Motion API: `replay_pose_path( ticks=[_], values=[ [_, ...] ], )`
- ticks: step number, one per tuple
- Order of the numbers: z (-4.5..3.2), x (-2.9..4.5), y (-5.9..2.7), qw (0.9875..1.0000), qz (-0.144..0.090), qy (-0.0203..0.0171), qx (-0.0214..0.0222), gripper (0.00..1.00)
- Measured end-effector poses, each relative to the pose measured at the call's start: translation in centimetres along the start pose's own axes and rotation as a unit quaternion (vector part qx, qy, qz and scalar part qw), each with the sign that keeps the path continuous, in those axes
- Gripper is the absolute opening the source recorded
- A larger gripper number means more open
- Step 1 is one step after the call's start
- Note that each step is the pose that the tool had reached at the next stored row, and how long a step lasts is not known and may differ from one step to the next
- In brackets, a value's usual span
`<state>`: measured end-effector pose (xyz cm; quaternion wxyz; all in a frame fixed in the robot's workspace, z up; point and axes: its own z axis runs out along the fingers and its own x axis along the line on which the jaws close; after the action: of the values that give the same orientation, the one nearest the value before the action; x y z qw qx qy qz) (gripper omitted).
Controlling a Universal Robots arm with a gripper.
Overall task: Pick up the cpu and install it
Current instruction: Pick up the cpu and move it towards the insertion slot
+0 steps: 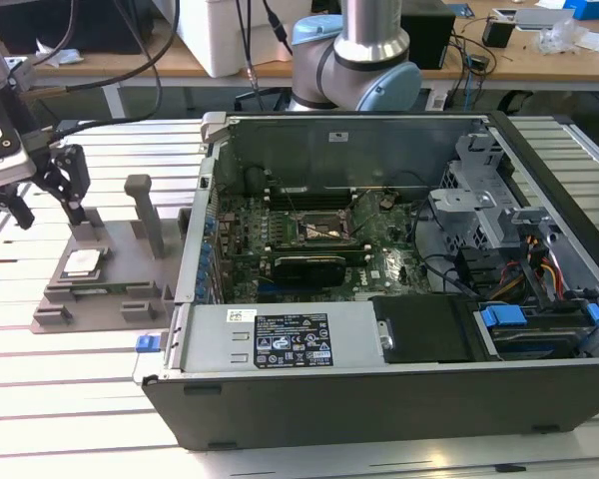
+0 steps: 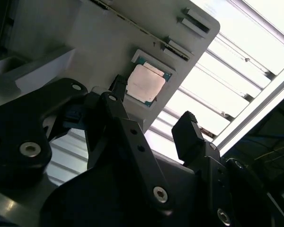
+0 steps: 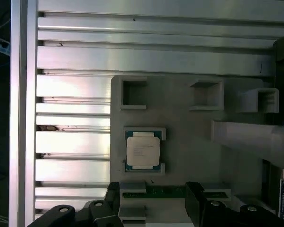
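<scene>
Cpu (image 1: 83, 263) is seen lying flat, silvery top up, in a shallow square seat on the grey fixture plate (image 1: 110, 289), which is set on the slatted aluminium table (image 1: 60, 379) at the exterior view's left, just beside the open computer case (image 1: 379, 399) and outside it. In both wrist views it is shown again (image 2: 145, 83) (image 3: 142, 150), framed by the raised corners of its seat on the fixture plate (image 3: 180, 142), with nothing resting on it. The gripper (image 1: 48, 205) is held above the far left part of the fixture plate, and its two dark fingers (image 1: 75, 195) are spread wide apart with nothing between them. In the first wrist view the gripper (image 3: 154, 191) is seen short of the chip's seat, one fingertip to each side, and no contact with the chip is shown; the same gap is seen in the second wrist view, where the gripper (image 2: 154, 106) is parted just beside the seat. An upright grey post (image 1: 145, 210) is carried on the fixture plate toward the case. Inside the case, the dark socket (image 1: 324, 228) with its metal frame is seen on the green motherboard (image 1: 379, 269), well apart from the chip. The arm's base (image 1: 354, 60) is mounted behind the case, at the far side.
</scene>
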<state>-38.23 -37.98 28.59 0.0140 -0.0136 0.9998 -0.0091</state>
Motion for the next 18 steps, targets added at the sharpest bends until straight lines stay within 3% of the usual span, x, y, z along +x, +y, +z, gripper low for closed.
replay_pose_path(
  ticks=[15,18],
  values=[
    [1.58,0.04,0.04,1.0000,0.000,0.0000,0.0005,0.66],
    [2.24,0.06,0.05,1.0000,0.000,0.0000,0.0013,0.66]
  ],
)
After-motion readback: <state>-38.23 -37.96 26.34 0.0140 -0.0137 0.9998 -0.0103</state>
